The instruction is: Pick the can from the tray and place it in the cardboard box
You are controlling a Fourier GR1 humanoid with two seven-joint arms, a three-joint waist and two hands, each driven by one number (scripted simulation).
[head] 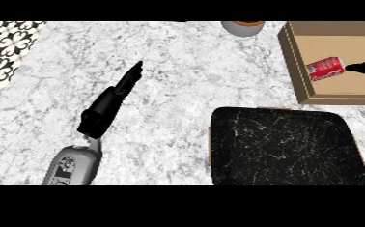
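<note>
A red can lies on its side inside the cardboard box at the upper right. Only a small black part of my right hand shows at the right edge, just beside the can's right end; whether it touches the can is not clear. The black tray, scratched and with rounded corners, sits at the lower right with nothing on it. My left hand rests over the counter left of centre, closed, its fingers straight and pointing up and to the right, holding nothing.
A grey round bowl is cut off by the top edge, left of the box. A black-and-white patterned surface borders the marble counter at the upper left.
</note>
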